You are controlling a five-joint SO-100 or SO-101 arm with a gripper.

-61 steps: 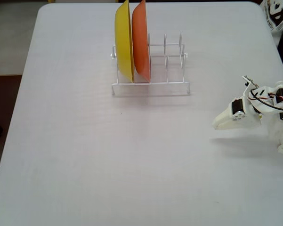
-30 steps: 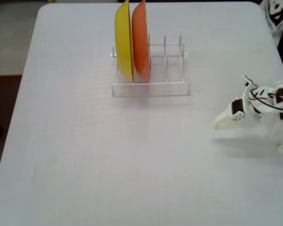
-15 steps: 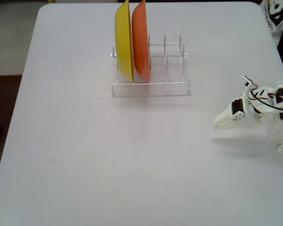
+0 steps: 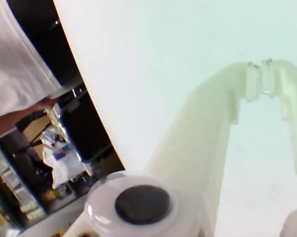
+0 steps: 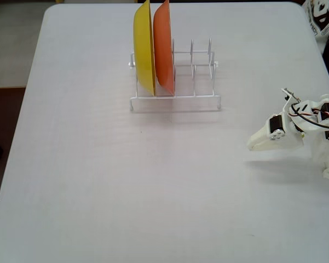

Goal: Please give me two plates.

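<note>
The two plates are out of view in the wrist frame only. My white gripper (image 5: 252, 145) rests low over the table at the right edge of the fixed view, far from the rack, pointing left. In the wrist view the gripper (image 4: 259, 81) has its two fingertips pressed together over the pale tabletop, so it is shut with nothing between them.
A white wire rack (image 5: 200, 98) stands at the back middle of the table (image 5: 153, 192). A yellow plate (image 5: 144, 49) and an orange plate (image 5: 164, 46) stand upright in its left slots; the right slots hold nothing. A person's white sleeve (image 4: 15, 69) shows beyond the table edge.
</note>
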